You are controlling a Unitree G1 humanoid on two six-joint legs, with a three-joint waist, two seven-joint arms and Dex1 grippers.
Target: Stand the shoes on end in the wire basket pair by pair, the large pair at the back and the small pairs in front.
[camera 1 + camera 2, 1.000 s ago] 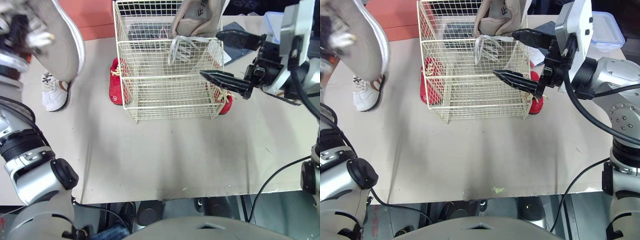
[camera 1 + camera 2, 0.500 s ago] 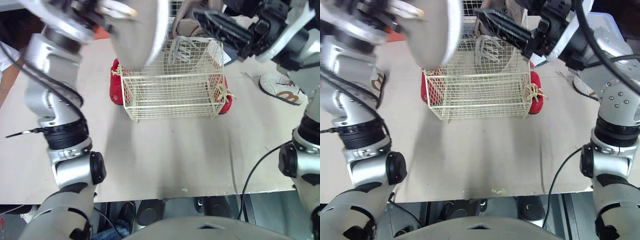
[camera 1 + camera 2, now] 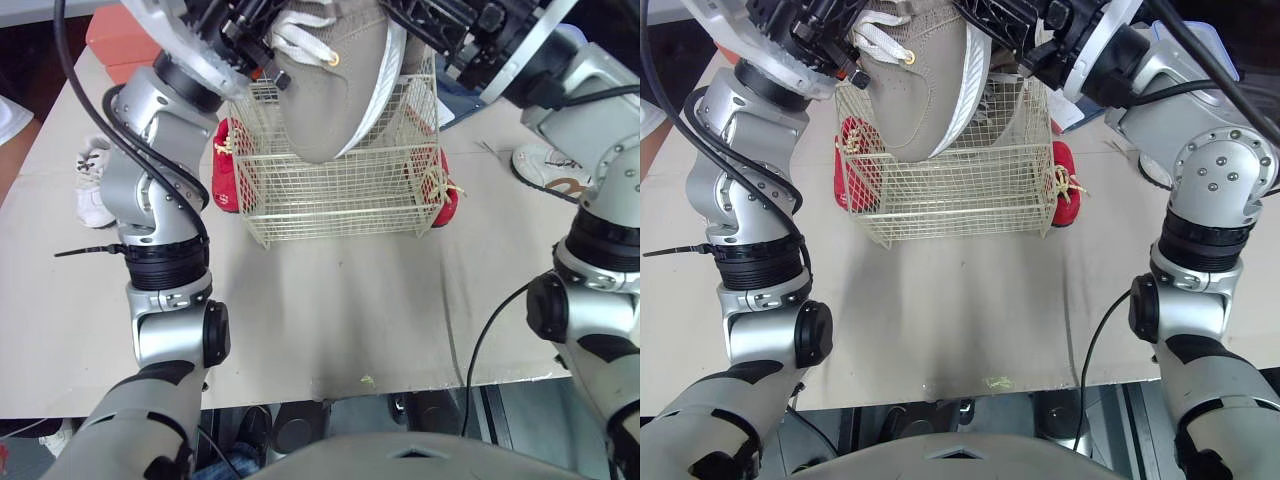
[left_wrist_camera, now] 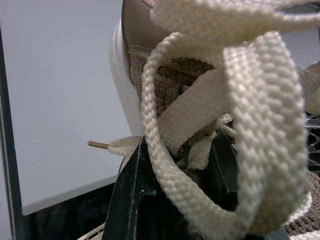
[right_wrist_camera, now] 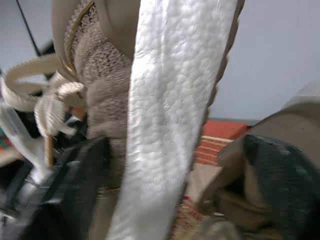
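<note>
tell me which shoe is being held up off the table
The large beige knit shoe, gripped by the left gripper and pointing toe-down into the wire basket. The red shoes and small white shoes lie on the table.

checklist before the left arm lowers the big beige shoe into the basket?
1. Left gripper shut on beige shoe: ok.
2. Shoe on end, toe down over wire basket: ok.
3. Toe lined up with the back section rather than the front: cannot tell.
4. Right gripper open astride the shoe, not clamping it: ok.
5. Small pairs loaded: not ok. The red shoes and white shoes lie on the table outside the basket.
</note>
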